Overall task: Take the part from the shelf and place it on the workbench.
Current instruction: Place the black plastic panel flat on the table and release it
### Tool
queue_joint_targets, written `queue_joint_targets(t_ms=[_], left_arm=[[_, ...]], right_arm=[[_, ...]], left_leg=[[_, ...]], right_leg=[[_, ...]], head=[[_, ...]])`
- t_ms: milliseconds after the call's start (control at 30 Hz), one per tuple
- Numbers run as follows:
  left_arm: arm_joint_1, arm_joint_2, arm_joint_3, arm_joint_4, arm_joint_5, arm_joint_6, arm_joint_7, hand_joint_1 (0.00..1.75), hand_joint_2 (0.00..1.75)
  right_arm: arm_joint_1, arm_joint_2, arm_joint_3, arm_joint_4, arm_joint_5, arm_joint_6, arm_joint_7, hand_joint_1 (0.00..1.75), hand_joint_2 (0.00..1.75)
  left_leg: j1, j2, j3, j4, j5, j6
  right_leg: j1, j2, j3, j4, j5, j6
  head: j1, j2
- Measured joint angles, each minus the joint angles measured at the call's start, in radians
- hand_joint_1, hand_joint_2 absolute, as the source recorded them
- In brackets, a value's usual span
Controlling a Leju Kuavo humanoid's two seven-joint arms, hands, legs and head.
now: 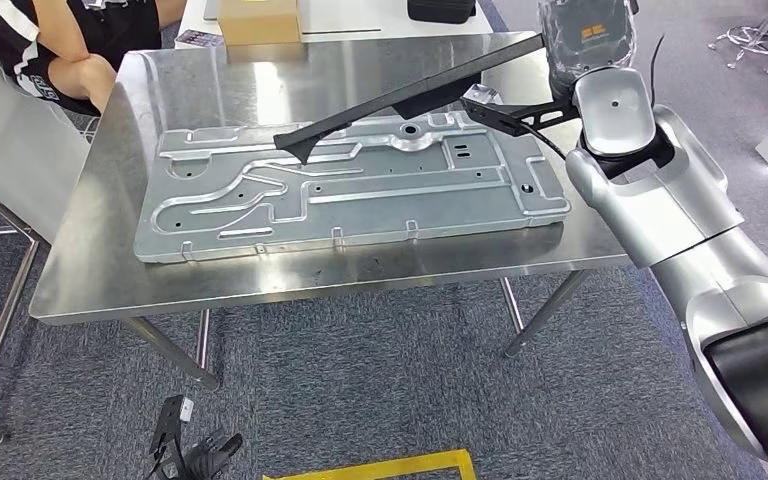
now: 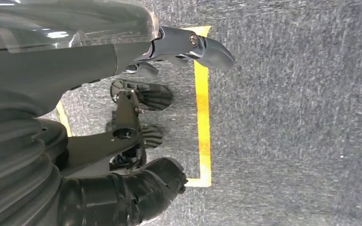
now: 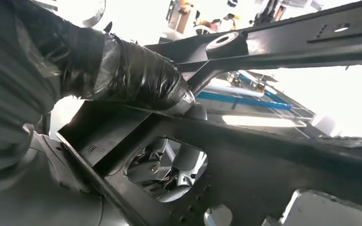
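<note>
My right hand [image 3: 122,75] has its fingers clamped on the part [image 1: 410,100], a long black bracket, gripping it at the end nearest my arm. From the head view the part juts out over the counter [image 1: 290,80], its free tip hanging above the grey stamped panel [image 1: 350,190] that lies flat there. I judge the part is not yet resting on anything; it slopes down toward the panel's middle.

My left hand [image 2: 188,47] hangs over the floor near the yellow tape [image 2: 202,103], holding nothing; its fingers are apart, open.

To set the part down well, I want to level it before lowering, so the tip does not dig into the panel's ribs and lever against my grip. I would bring the wrist down slowly and let the long edge meet the surface evenly. Only once it sits stably would I ease the fingers off. A person [image 1: 70,50] sits at the panel's far left corner, so I avoid swinging the tip that way.
</note>
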Motion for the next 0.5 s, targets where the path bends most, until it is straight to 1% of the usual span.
queue_joint_targets(t_ms=[33,67,100,133,167,200,233,267,300,367,400,433,467,500], left_arm=[[0.000,0.000,0.000,0.000,0.000,0.000,0.000,0.00,1.75],[0.000,0.000,0.000,0.000,-0.001,0.000,0.000,0.00,1.75],[0.001,0.000,0.000,0.000,-0.002,0.000,0.000,0.00,1.75],[0.002,0.000,0.000,0.000,-0.003,0.001,0.000,0.00,1.75],[0.002,0.000,0.000,0.000,-0.005,0.002,-0.001,0.00,1.75],[0.002,0.000,0.000,0.000,-0.007,0.003,-0.001,0.00,1.75],[0.001,0.000,0.000,0.000,-0.008,0.004,-0.002,0.00,1.75],[0.001,0.000,0.000,0.000,-0.008,0.004,-0.003,0.00,1.75],[0.001,-0.001,0.000,0.000,-0.008,0.005,-0.004,0.00,1.75],[0.001,-0.001,0.000,0.000,-0.009,0.005,-0.005,0.00,1.75],[0.001,-0.001,0.000,0.000,-0.009,0.005,-0.005,0.00,1.75],[0.001,-0.001,0.000,0.000,-0.009,0.005,-0.005,0.00,1.75],[0.001,-0.001,0.000,0.000,-0.009,0.005,-0.005,0.00,1.75],[0.002,-0.001,0.000,0.000,-0.009,0.005,-0.005,0.00,1.75]], right_arm=[[0.003,0.000,0.000,0.002,0.000,0.000,0.002,1.75,1.75],[0.006,0.001,0.000,0.005,0.000,0.000,0.003,1.75,1.75],[0.009,0.001,0.000,0.008,0.001,-0.001,0.004,1.75,1.75],[0.009,0.001,0.000,0.011,0.002,-0.001,0.005,1.75,1.75],[0.008,0.002,0.000,0.013,0.003,-0.002,0.005,1.75,1.75],[0.006,0.002,0.000,0.015,0.005,-0.003,0.004,1.75,1.75],[0.002,0.003,0.000,0.017,0.006,-0.004,0.003,1.75,1.75],[-0.001,0.003,0.000,0.018,0.006,-0.006,0.003,1.75,1.75],[-0.003,0.004,0.000,0.020,0.006,-0.007,0.002,1.75,1.75],[-0.005,0.004,0.000,0.022,0.006,-0.008,0.001,1.75,1.75],[-0.006,0.005,-0.001,0.023,0.006,-0.008,0.000,1.75,1.75],[-0.007,0.005,-0.001,0.024,0.007,-0.009,-0.001,1.75,1.75],[-0.007,0.006,-0.001,0.025,0.007,-0.009,-0.002,1.75,1.75],[-0.007,0.007,-0.001,0.026,0.008,-0.009,-0.003,1.75,1.75]], left_leg=[[0.000,0.000,0.002,0.000,-0.002,0.002],[0.000,-0.001,0.006,0.000,-0.005,0.003],[0.000,-0.002,0.010,0.001,-0.008,0.003],[0.000,-0.003,0.016,0.001,-0.012,0.001],[0.000,-0.004,0.023,0.001,-0.017,-0.001],[-0.001,-0.004,0.027,0.002,-0.021,-0.005],[-0.002,-0.004,0.029,0.002,-0.024,-0.008],[-0.003,-0.004,0.029,0.002,-0.025,-0.012],[-0.004,-0.004,0.028,0.001,-0.026,-0.016],[-0.004,-0.002,0.028,0.003,-0.031,-0.026],[-0.003,-0.001,0.024,0.016,-0.041,-0.031],[-0.003,-0.001,0.011,0.047,-0.059,-0.035],[-0.002,0.000,-0.015,0.101,-0.084,-0.037],[-0.002,0.000,-0.050,0.170,-0.111,-0.039]], right_leg=[[-0.002,0.000,-0.032,0.058,-0.017,0.003],[-0.003,-0.001,-0.054,0.091,-0.017,0.004],[-0.005,-0.001,-0.059,0.086,0.004,0.005],[-0.006,-0.002,-0.044,0.043,0.041,0.005],[-0.007,-0.003,-0.018,-0.024,0.082,0.003],[-0.005,-0.003,0.011,-0.085,0.113,-0.001],[-0.002,-0.003,0.033,-0.132,0.130,-0.005],[0.002,-0.003,0.045,-0.157,0.132,-0.009],[0.005,-0.002,0.050,-0.163,0.126,-0.013],[0.003,-0.002,0.056,-0.177,0.122,-0.021],[0.000,-0.003,0.063,-0.183,0.121,-0.026],[-0.003,-0.004,0.070,-0.189,0.121,-0.031],[-0.004,-0.005,0.076,-0.192,0.119,-0.036],[-0.004,-0.005,0.079,-0.192,0.117,-0.040]], head=[[0.000,0.000],[0.000,0.000],[0.000,0.000],[0.000,0.000],[0.000,0.000],[0.000,0.000],[0.000,0.000],[0.000,0.000],[0.000,0.000],[0.000,0.000],[0.000,0.000],[0.000,0.000],[0.000,0.000],[-0.001,0.000]])
